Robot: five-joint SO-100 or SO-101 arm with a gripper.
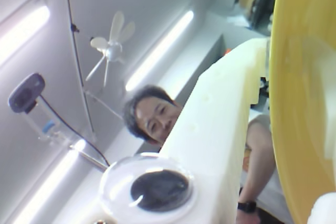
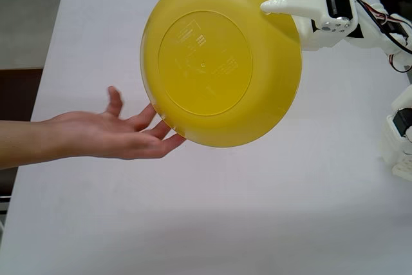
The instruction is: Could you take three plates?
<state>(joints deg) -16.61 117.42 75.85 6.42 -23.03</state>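
Now the gripper (image 2: 283, 6) was clamped on the yellow plate (image 2: 222, 59) at about its two o'clock edge, holding it tilted, underside to the fixed camera, high above the white counter (image 2: 257, 210). A person's open hand (image 2: 112, 133) waited at the plate's seven o'clock rim, fingertips touching it. The risk, as I judged it: letting go before that hand closed, and the plate would slide off and drop.
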